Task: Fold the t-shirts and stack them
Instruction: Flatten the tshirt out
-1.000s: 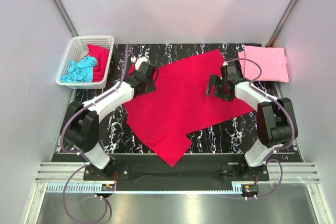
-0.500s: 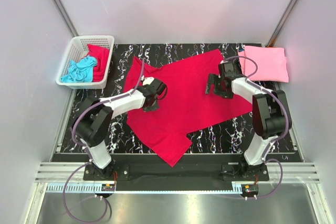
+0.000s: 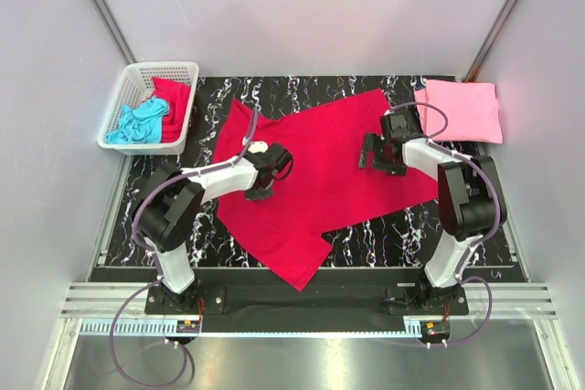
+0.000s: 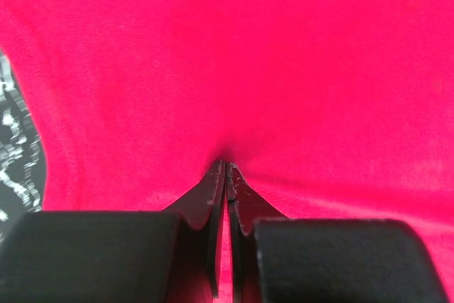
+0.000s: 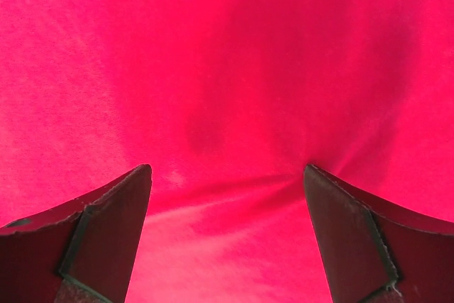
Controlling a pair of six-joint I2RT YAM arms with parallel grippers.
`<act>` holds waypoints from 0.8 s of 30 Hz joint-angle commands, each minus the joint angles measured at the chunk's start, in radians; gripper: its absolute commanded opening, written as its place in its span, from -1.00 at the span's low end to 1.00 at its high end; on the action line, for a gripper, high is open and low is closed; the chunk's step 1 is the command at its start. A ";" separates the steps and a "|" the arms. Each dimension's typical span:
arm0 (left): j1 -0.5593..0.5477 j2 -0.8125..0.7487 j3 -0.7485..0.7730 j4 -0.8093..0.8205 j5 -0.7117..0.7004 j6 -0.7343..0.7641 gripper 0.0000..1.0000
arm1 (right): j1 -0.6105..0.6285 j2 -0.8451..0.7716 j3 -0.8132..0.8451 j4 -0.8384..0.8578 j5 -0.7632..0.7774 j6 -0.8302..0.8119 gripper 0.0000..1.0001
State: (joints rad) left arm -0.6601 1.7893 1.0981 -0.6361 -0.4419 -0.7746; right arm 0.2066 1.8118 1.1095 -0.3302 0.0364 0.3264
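Note:
A crimson red t-shirt (image 3: 329,166) lies spread flat across the black marbled table. My left gripper (image 3: 263,187) is down on its left part; in the left wrist view its jaws (image 4: 225,165) are shut, with a small pucker of the red cloth (image 4: 284,69) pinched at the tips. My right gripper (image 3: 375,158) stands open over the shirt's upper right part, both fingertips pressing into the fabric (image 5: 213,47) and creasing it between them (image 5: 227,169). A light pink t-shirt (image 3: 460,109) lies folded at the back right corner.
A white lattice basket (image 3: 164,67) sits at the back left, off the table's corner, holding a turquoise shirt (image 3: 137,123) and a red one (image 3: 174,98). The crimson shirt's lower end (image 3: 302,271) reaches the table's front edge.
My left gripper has moved from the shirt's upper left corner down and right onto the cloth and shut there. That corner now lies uncovered. The right gripper stayed open and barely moved.

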 commanded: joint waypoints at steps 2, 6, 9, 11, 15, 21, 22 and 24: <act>0.005 0.047 0.020 -0.123 -0.083 -0.046 -0.84 | -0.004 -0.086 -0.077 -0.115 0.080 0.034 0.88; 0.022 0.081 0.019 -0.137 -0.064 -0.055 -0.84 | -0.004 -0.155 -0.092 -0.179 0.115 0.051 0.89; 0.048 0.071 0.022 -0.143 -0.049 -0.048 -0.84 | -0.004 -0.178 -0.097 -0.214 0.077 0.082 0.87; 0.073 0.053 0.028 -0.145 -0.043 -0.026 -0.84 | -0.003 -0.192 -0.105 -0.237 0.060 0.118 0.81; 0.119 0.018 0.072 -0.155 -0.034 0.037 -0.82 | 0.039 -0.264 -0.178 -0.242 0.014 0.193 0.75; 0.174 -0.005 0.143 -0.163 0.026 0.084 -0.81 | 0.102 -0.348 -0.289 -0.208 -0.012 0.295 0.68; 0.174 -0.008 0.147 -0.168 0.023 0.089 -0.81 | 0.105 -0.351 -0.293 -0.208 -0.009 0.299 0.68; 0.172 -0.033 0.146 -0.159 0.034 0.087 -0.84 | 0.106 -0.345 -0.290 -0.207 0.003 0.293 0.66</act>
State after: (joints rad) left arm -0.4805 1.8198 1.2041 -0.7921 -0.4408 -0.7155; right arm 0.3080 1.4906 0.8173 -0.5488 0.0399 0.5739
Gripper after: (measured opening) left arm 0.088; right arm 0.838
